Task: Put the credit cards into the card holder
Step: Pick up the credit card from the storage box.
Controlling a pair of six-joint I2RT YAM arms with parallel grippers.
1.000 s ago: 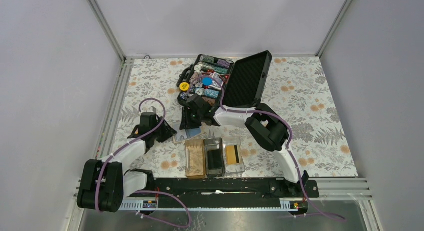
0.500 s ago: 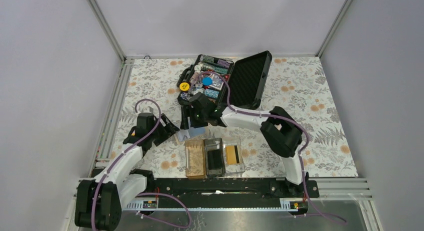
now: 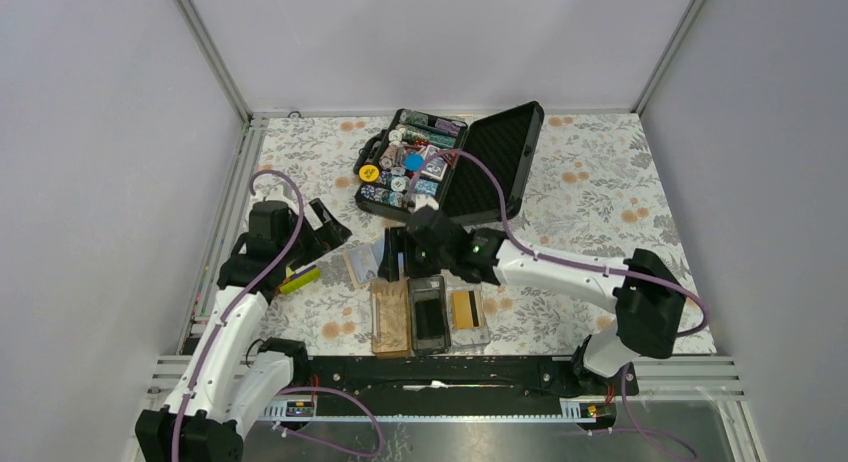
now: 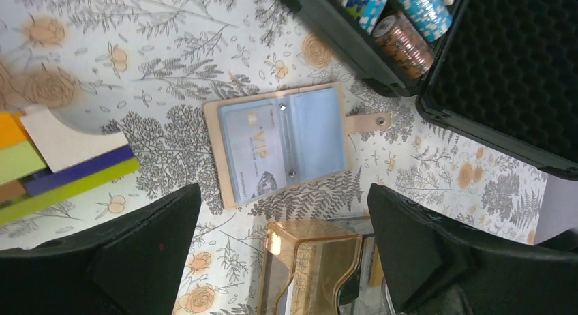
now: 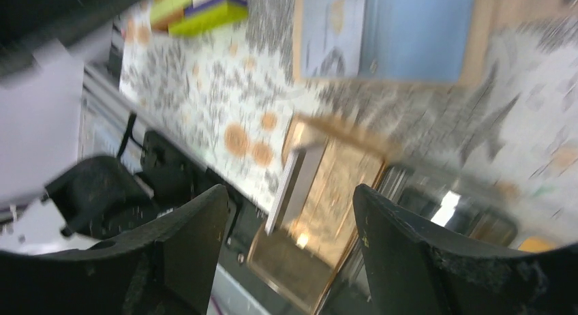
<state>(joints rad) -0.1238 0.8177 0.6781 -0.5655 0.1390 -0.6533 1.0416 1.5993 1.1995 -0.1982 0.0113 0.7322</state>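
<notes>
Three open boxes are sitting at six o'clock on the floral mat (image 3: pixel 620 212), running brown, dark and clear. One gold-orange credit card (image 3: pixel 463 307) with a dark stripe is lying flat in the clear box at the three o'clock end. Left gripper (image 4: pixel 283 196) is hovering with its claw spread wide and gripping nothing, above the open card holder lying at eleven o'clock of the boxes. Right gripper (image 5: pixel 290 192) is hanging over the brown box, its claw also spread and empty. Its wrist picture is smearing with blur. What is filling the dark box is proving unreadable, and the right arm (image 3: pixel 560 267) is covering the card holder's three o'clock edge from above.
</notes>
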